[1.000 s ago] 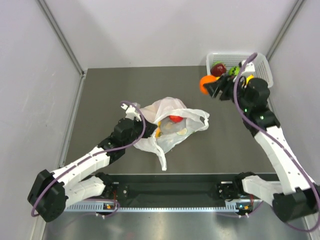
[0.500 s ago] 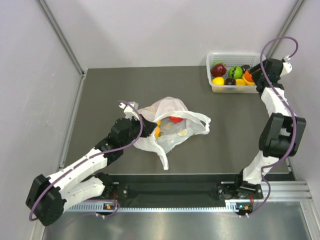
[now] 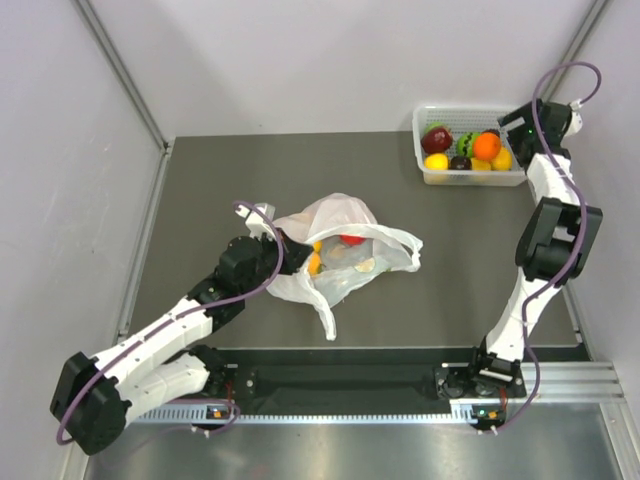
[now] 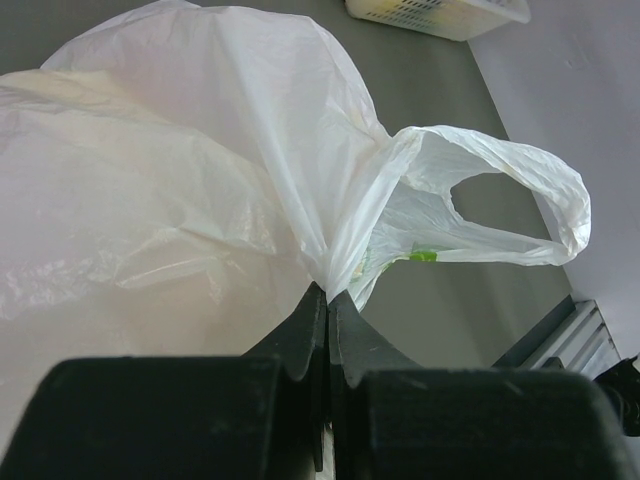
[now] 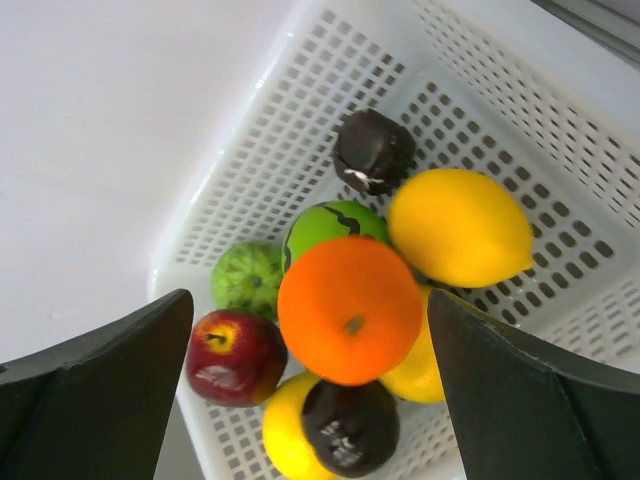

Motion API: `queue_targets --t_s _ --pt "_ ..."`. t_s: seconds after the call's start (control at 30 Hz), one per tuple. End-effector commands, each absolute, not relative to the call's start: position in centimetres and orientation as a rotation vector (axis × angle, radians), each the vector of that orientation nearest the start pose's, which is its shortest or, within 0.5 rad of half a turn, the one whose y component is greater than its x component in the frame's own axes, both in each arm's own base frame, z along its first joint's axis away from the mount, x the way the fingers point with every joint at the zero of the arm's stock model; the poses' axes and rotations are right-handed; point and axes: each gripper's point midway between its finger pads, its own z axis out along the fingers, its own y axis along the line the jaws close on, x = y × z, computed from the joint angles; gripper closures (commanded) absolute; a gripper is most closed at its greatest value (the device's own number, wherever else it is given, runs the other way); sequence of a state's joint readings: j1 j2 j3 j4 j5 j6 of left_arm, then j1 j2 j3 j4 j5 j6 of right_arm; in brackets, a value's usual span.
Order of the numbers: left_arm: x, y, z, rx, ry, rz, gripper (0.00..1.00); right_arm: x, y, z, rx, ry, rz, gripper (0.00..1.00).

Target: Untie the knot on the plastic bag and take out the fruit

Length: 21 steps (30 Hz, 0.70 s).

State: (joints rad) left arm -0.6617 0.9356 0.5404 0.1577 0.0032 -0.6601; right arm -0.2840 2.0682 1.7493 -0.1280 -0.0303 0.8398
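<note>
Compared with half a second earlier, the right gripper [image 5: 308, 300] no longer carries the orange fruit [image 5: 348, 310]. Its fingers [image 5: 110, 390] now stand wide apart above the fruit, clear of it on both sides, and the fruit lies in the white basket [image 5: 300, 130] on top of the other pieces. The left gripper [image 4: 328, 300] has not moved and remains pinched shut on a gathered fold of the plastic bag [image 4: 180, 180]. In the wrist view the orange fruit sits centred between and beyond the open right fingers, touching a dark red apple [image 5: 235, 355] on its left, a yellow lemon [image 5: 460, 228] on its right and a green fruit [image 5: 335, 225] on its far side. It is round, glossy and evenly orange, with a small stem dimple. In the top view the basket [image 3: 470, 112] stands at the far right corner of the table [image 3: 200, 200], and the right gripper [image 3: 520, 125] hovers over the basket's right end. The plastic bag [image 3: 345, 215] lies mid-table, just right of the left gripper [image 3: 275, 235]. It is thin, crinkled and translucent white; one handle loop [image 4: 520, 190] hangs slack, and a red fruit [image 3: 350, 238] shows inside.
</note>
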Motion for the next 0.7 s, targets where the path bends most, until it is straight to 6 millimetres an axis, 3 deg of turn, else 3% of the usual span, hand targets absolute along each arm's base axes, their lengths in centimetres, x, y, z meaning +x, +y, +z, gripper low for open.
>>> queue_targets --t_s 0.0,0.03,0.07,0.13,0.17,0.2,0.23,0.27,0.3,0.33,0.37,0.4,0.43,0.47,0.5,0.53,0.57,0.63,0.67 --pt "25.9 -23.3 21.3 0.013 1.859 -0.943 1.00 60.3 -13.0 27.2 0.913 1.620 0.461 0.00" --pt "25.9 -23.3 21.3 0.013 1.859 -0.943 1.00 60.1 -12.8 28.0 0.889 1.604 0.469 0.00" --pt "25.9 -23.2 21.3 0.013 1.857 -0.942 1.00 59.4 -12.1 30.3 0.847 1.580 0.497 0.00" --pt "25.7 -23.1 21.3 0.024 1.860 -0.933 1.00 58.4 -10.9 31.2 0.800 1.581 0.542 0.00" --pt "25.6 -23.1 21.4 0.026 1.858 -0.933 1.00 57.2 -9.1 34.1 0.709 1.555 0.611 0.00" --pt "25.6 -23.0 21.4 0.030 1.858 -0.927 1.00 56.3 -7.9 33.0 0.688 1.593 0.653 0.00" --pt "25.4 -22.8 21.0 0.034 1.872 -0.920 1.00 55.5 -6.6 33.3 0.636 1.612 0.685 0.02" --pt "25.2 -22.7 21.0 0.036 1.870 -0.919 1.00 53.6 -3.7 35.1 0.532 1.626 0.749 0.03" --pt "25.5 -22.1 20.8 0.014 1.868 -0.886 1.00 52.3 -2.1 32.9 0.507 1.686 0.759 0.04" --pt "25.4 -21.8 20.6 0.008 1.877 -0.871 1.00 51.1 -0.8 32.5 0.433 1.714 0.740 0.04" --pt "25.3 -21.7 20.6 0.007 1.875 -0.872 1.00 49.0 0.8 34.2 0.356 1.693 0.740 0.05" --pt "25.1 -21.6 20.4 0.015 1.879 -0.867 1.00 47.3 3.6 32.0 0.309 1.763 0.780 0.05" --pt "25.0 -21.5 20.4 0.015 1.878 -0.868 1.00 46.0 4.9 31.8 0.239 1.773 0.766 0.07" --pt "24.8 -21.3 20.0 0.017 1.899 -0.857 1.00 43.8 6.4 33.4 0.171 1.740 0.771 0.07" --pt "24.7 -21.3 19.8 0.021 1.906 -0.853 1.00 42.0 9.4 31.9 0.100 1.779 0.818 0.08" --pt "24.5 -21.2 19.6 0.021 1.914 -0.849 1.00 40.5 10.4 31.4 0.050 1.803 0.817 0.08" --pt "24.4 -21.0 19.2 0.023 1.928 -0.842 1.00 37.5 14.2 32.7 -0.075 1.776 0.876 0.08" --pt "24.2 -21.0 18.8 0.027 1.940 -0.843 1.00 34.2 16.8 31.0 -0.182 1.809 0.910 0.08" --pt "24.1 -20.9 18.2 0.027 1.951 -0.839 1.00 31.5 19.1 31.9 -0.276 1.777 0.947 0.07"
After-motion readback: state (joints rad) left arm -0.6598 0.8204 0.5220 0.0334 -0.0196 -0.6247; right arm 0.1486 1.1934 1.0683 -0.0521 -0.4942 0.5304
